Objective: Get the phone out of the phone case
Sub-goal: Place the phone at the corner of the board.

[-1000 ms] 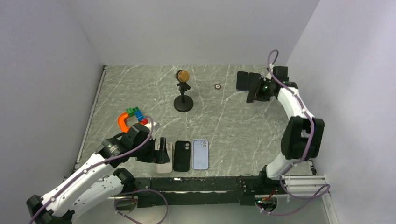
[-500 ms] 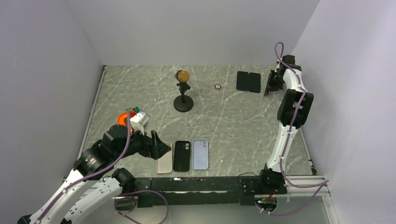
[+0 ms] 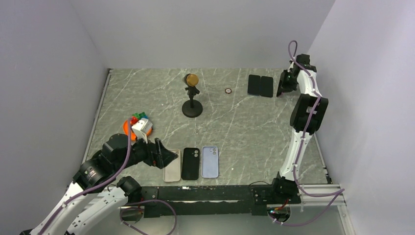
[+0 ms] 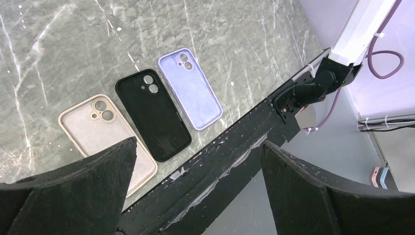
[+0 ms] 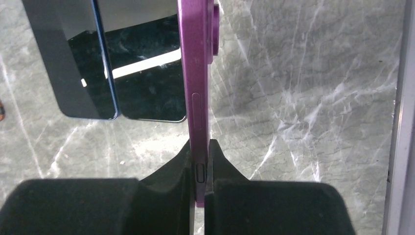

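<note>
right end effector (image 5: 198, 171) is clenched on the purple phone (image 5: 195, 73), held on edge at the far right of the tabletop (image 3: 235, 127), beside two dark phones (image 3: 260, 85). left end effector (image 4: 198, 144) hangs released over three empty cases (image 4: 152, 115). extraction appears complete; set-down remains.
</note>
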Robot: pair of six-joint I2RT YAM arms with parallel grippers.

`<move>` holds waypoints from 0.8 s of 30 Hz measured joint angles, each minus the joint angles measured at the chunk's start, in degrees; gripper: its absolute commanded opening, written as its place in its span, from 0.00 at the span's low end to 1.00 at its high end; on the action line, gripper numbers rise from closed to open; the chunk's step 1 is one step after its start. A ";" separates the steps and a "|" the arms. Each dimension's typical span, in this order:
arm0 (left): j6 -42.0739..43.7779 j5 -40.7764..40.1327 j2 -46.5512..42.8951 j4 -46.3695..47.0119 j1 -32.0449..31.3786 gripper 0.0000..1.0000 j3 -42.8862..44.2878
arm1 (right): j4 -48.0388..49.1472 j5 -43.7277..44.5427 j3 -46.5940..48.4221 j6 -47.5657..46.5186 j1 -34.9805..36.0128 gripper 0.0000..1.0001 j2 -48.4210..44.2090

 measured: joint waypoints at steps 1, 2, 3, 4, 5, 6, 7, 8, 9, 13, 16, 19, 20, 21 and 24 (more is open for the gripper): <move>0.00 0.00 0.04 0.13 0.00 0.99 0.00 | 0.28 0.83 -0.33 0.17 0.24 0.00 -0.04; 0.00 0.00 0.07 0.24 0.00 0.99 0.00 | 0.83 1.75 -1.09 0.39 0.50 0.00 -0.35; 0.00 0.00 0.09 0.42 0.00 0.99 0.00 | 1.84 2.69 -2.91 0.83 0.94 0.00 -0.92; -0.02 0.00 0.13 0.61 0.00 0.99 0.00 | 2.21 3.54 -4.57 1.44 1.40 0.00 -1.44; -0.02 0.00 0.17 0.90 0.00 0.99 0.00 | 2.12 4.35 -5.75 1.97 1.84 0.00 -1.66; -0.04 0.00 0.22 1.03 0.00 0.99 0.00 | 2.38 4.70 -6.38 2.60 2.10 0.00 -1.66; -0.07 0.02 0.26 1.03 0.00 0.99 0.00 | 2.78 5.05 -6.69 3.04 2.40 0.00 -1.79; -0.09 0.02 0.26 1.01 0.00 0.99 0.00 | 3.23 5.16 -6.99 3.41 2.67 0.00 -1.90; -0.13 0.02 0.26 1.01 0.00 0.99 0.00 | 3.67 5.18 -7.30 3.87 2.80 0.02 -2.01; -0.11 -0.07 0.15 0.96 0.00 0.99 0.00 | 5.49 3.89 -8.98 5.73 2.19 0.10 -2.69; -0.04 -0.33 0.04 0.94 0.00 0.99 0.00 | 6.97 1.07 -10.16 6.73 1.03 0.16 -2.95; 0.00 -0.59 -0.09 0.94 0.00 0.99 0.02 | 9.46 -1.36 -11.58 7.13 -0.17 0.21 -3.02; 0.02 -0.59 -0.11 0.94 0.00 1.00 0.02 | 9.86 -1.75 -12.13 7.04 -0.55 0.23 -3.02; 0.02 -0.59 -0.11 0.94 0.00 0.99 0.02 | 10.08 -2.16 -12.52 6.95 -0.90 0.25 -2.93; 0.02 -0.57 -0.11 0.98 0.00 0.99 0.02 | 10.73 -3.04 -12.76 6.38 -1.68 0.30 -2.62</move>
